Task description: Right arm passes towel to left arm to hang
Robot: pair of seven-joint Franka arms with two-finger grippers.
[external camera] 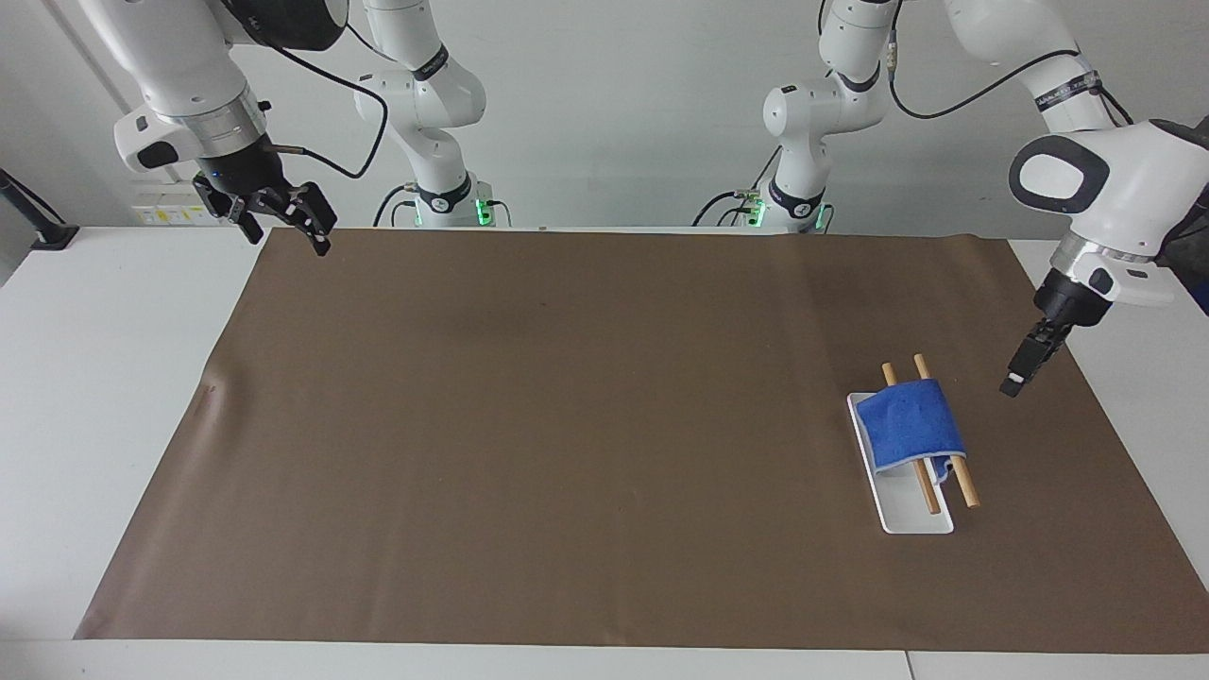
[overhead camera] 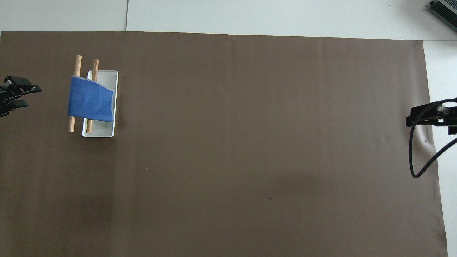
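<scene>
A wide brown paper sheet (external camera: 529, 425) covers the white desk (external camera: 94, 397) — toward the left arm's end, two wooden dowels (external camera: 956, 474) lie over a white rectangular tray (external camera: 911, 518).
</scene>
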